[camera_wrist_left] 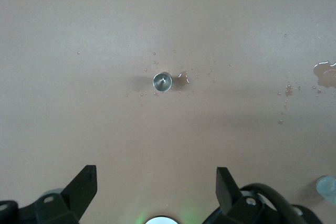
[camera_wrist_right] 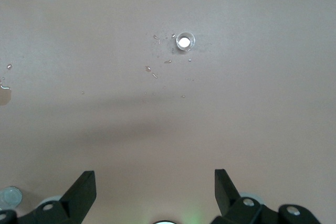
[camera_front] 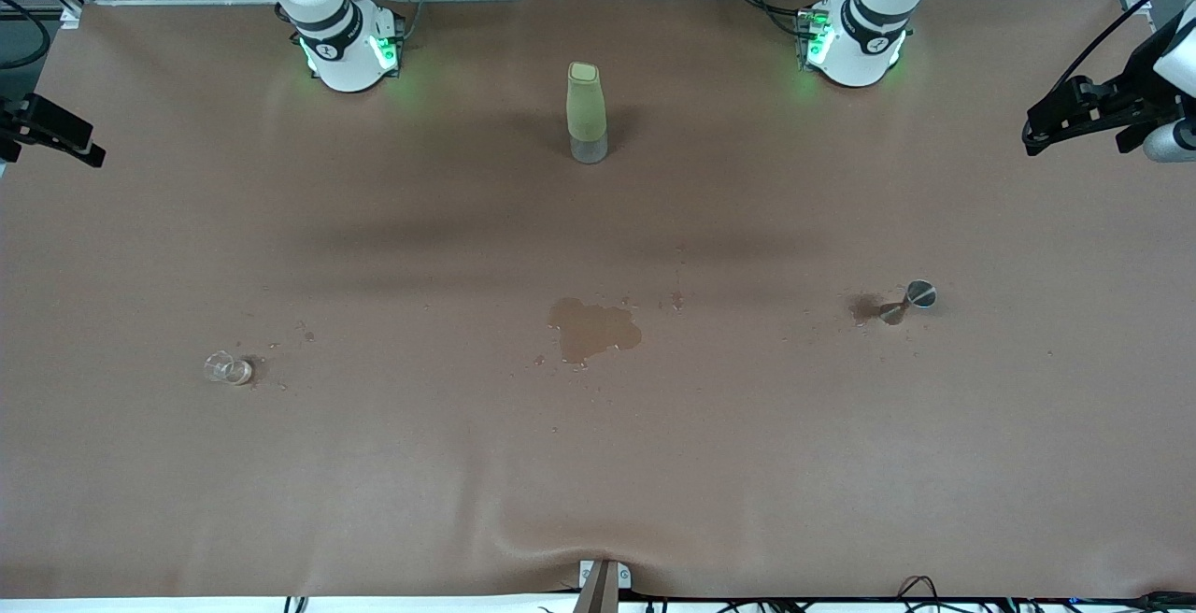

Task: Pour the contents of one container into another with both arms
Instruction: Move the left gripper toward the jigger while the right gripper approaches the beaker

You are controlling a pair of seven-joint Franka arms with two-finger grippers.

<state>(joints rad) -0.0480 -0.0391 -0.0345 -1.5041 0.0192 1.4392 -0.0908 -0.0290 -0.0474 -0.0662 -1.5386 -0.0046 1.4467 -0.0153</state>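
Both of your hands are up off the desk, open and holding nothing.

Your left hand (camera_wrist_left: 156,192) hangs with its fingers (camera_wrist_left: 84,184) spread wide over bare desk (camera_front: 598,463); ahead of it a small metal cup (camera_wrist_left: 162,82) stands upright, I think, beside a small wet patch (camera_wrist_left: 182,77). Your right hand (camera_wrist_right: 155,192) is spread the same way, with a small clear glass (camera_wrist_right: 185,41) ahead of it among scattered drops. Between the two cups, in the front view, a larger puddle (camera_front: 593,330) marks the desk, and a tall green bottle (camera_front: 587,113) stands upright between the two arm bases.
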